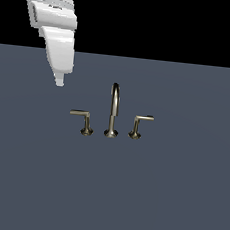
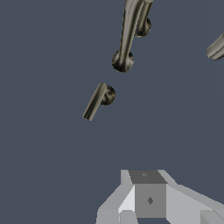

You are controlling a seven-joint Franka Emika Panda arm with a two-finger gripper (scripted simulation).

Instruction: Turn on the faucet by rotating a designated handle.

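The faucet (image 1: pixel 113 112) stands on the dark grey floor, with a tall gooseneck spout in the middle and a lever on each side. The designated handle (image 1: pixel 81 115) is the lever on the exterior view's left, its arm reaching left from a short post. My gripper (image 1: pixel 60 82) hangs above and to the left of that handle, apart from it. Its tip looks like one narrow point, so the gap between the fingers does not show. In the wrist view the designated handle (image 2: pixel 96 101) lies ahead of the gripper's grey body (image 2: pixel 148 199), with the spout (image 2: pixel 127 35) beyond.
The twin lever (image 1: pixel 141 122) stands on the exterior view's right of the spout, its arm reaching right. A flat dark grey surface (image 1: pixel 106 196) runs all around the faucet. A further piece of brass metal (image 2: pixel 216 48) shows at the wrist view's edge.
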